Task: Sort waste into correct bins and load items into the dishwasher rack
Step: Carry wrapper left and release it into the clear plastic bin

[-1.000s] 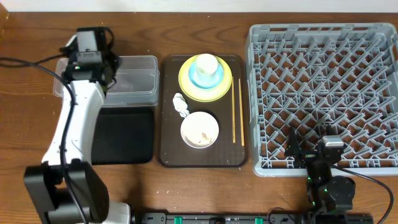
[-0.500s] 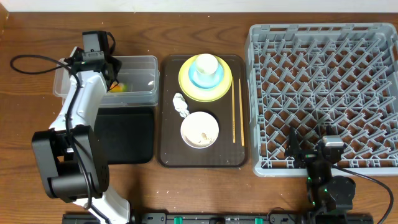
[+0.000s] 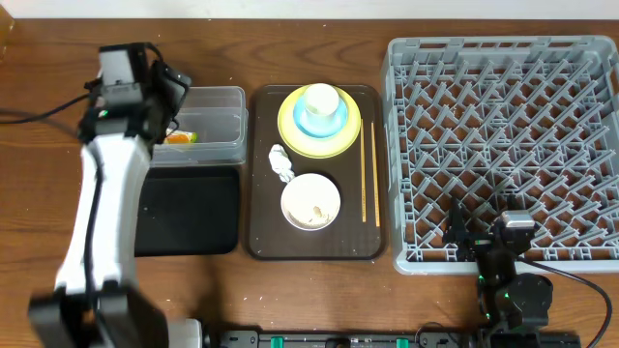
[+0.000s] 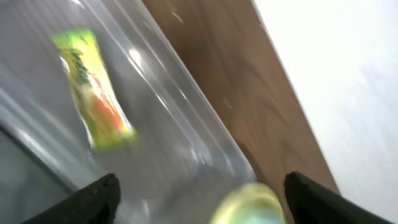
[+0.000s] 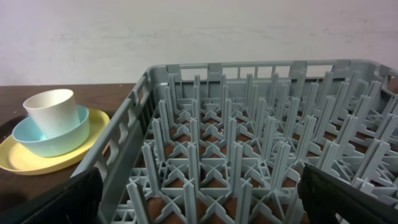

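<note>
The yellow-green and orange snack wrapper (image 3: 180,138) (image 4: 93,90) lies loose inside the clear plastic tub (image 3: 218,97) (image 4: 186,134). My left gripper (image 3: 166,101) (image 4: 199,202) hangs over the tub's left end, open and holding nothing. The yellow plate (image 3: 319,124) (image 5: 25,158) carries the light blue bowl (image 3: 308,122) (image 5: 53,140) with the small white cup (image 3: 322,100) (image 5: 51,106) in it. The white bowl (image 3: 309,201) holds crumbs, the crumpled tissue (image 3: 280,162) lies beside it, and the chopsticks (image 3: 369,174) lie to the right. My right gripper (image 3: 484,232) (image 5: 199,199) is open at the front edge of the grey rack (image 3: 503,135) (image 5: 249,149).
The black tray (image 3: 189,208) sits in front of the clear tub. The dishes, tissue and chopsticks all rest on a dark brown serving tray (image 3: 266,237) between the bins and the rack. A cable trails off the table's left side.
My left gripper went from shut to open, and the snack wrapper now lies in the clear tub. The left gripper moved only slightly. The right arm has not moved.
</note>
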Motion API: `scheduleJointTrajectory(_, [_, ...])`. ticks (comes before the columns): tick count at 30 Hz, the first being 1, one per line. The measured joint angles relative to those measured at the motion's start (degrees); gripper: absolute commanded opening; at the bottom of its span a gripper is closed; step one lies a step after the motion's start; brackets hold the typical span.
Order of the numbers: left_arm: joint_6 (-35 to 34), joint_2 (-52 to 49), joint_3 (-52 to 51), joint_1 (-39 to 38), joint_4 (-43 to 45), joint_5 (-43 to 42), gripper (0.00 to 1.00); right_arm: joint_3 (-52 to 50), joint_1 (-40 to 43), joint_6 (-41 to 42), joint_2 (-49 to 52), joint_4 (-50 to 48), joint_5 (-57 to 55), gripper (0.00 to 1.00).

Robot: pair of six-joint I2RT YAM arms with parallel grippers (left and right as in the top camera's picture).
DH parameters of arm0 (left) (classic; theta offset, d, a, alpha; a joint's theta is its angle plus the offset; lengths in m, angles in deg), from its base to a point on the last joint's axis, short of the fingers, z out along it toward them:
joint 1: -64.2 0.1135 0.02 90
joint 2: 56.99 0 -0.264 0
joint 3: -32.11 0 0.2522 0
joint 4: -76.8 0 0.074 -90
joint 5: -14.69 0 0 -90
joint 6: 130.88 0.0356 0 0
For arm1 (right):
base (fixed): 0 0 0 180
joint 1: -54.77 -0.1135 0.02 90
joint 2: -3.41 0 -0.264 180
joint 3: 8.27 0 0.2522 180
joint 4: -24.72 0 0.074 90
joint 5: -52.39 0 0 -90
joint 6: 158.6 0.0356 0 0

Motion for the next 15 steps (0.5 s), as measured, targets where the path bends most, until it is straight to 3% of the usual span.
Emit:
scheduleJointTrajectory(3, [3.17,4.66,0.07,-0.37,-6.47,-6.01,0.43,-0.02,0.0,0.0,0.0,0.0,0.0,0.99])
scheduleJointTrajectory(5, [5.16,5.9,0.07,-1.09,-10.45,-8.02,0.35,-0.02,0.0,0.0,0.0,-0.02,-0.02,0.99])
scheduleJointTrajectory(15, [16.26,4.37,0.02,-11.02,-19.98,-11.21,0.32,-0.02,0.0,0.0,0.0,0.0,-0.02,0.99])
